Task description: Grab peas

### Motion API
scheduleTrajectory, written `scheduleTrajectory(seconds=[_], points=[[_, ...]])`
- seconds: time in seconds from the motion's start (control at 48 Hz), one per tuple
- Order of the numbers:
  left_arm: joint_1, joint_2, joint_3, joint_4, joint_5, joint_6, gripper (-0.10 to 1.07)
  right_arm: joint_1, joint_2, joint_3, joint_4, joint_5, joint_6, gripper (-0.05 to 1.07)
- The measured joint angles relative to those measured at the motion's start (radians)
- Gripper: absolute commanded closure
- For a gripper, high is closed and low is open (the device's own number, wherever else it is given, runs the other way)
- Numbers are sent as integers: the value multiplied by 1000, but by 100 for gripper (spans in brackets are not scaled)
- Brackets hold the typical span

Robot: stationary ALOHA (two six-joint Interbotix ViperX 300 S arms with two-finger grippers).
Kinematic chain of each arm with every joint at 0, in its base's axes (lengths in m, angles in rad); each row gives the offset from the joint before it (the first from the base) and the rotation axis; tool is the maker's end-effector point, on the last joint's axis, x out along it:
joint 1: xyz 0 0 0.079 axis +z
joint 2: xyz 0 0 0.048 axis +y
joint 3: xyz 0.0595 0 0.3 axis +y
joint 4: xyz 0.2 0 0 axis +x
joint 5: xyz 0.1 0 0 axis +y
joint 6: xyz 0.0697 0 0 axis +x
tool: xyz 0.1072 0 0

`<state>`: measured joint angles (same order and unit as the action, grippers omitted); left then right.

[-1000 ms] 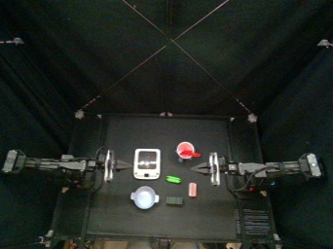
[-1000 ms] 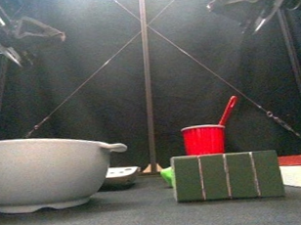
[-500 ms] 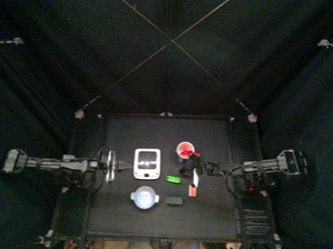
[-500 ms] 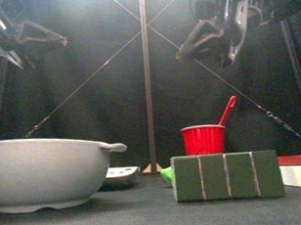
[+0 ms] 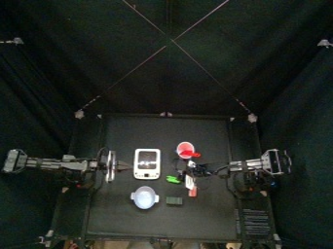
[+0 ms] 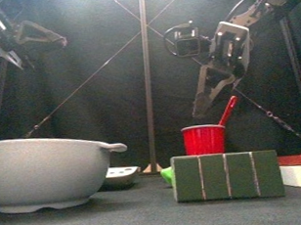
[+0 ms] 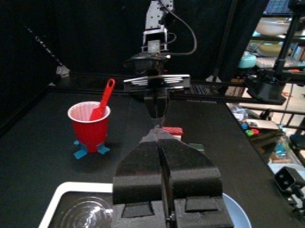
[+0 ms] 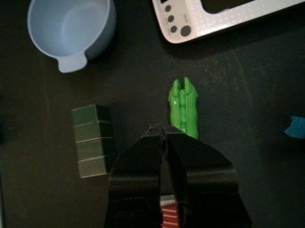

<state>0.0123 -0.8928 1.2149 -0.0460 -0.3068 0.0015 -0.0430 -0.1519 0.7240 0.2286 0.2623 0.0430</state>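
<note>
Both grippers nearly closed and holding nothing, right gripper hovering above peas, left gripper resting at table's left side.

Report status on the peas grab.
Right gripper shut, empty, above the peas. Left gripper shut, parked at its side. Peas lying untouched on the table; nothing in the way.

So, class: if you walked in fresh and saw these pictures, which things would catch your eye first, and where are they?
The red cup with a red spoon standing in it glows at the table's middle, right behind the dark green block at the front edge. The pale bowl fills the front left. From above, the right gripper hangs over the bright green peas, beside the white rectangular item.
</note>
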Motion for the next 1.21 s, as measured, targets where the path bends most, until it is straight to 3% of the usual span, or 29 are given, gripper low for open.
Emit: scheduleTrajectory(seconds=[0.229, 0.438, 0.583, 0.688, 1.208], points=[[2, 2, 2, 14, -2, 0, 95, 0, 51, -35, -74, 12, 0, 61], [0, 2, 11, 14, -2, 0, 82, 0, 83, -49, -89, 15, 2, 29], [2, 2, 11, 14, -2, 0, 75, 0, 107, -55, -92, 15, 0, 14], [2, 2, 11, 14, -2, 0, 71, 0, 127, -61, -92, 17, 0, 9], [2, 2, 15, 18, -3, 0, 65, -5, 256, -147, -163, 89, 0, 9]])
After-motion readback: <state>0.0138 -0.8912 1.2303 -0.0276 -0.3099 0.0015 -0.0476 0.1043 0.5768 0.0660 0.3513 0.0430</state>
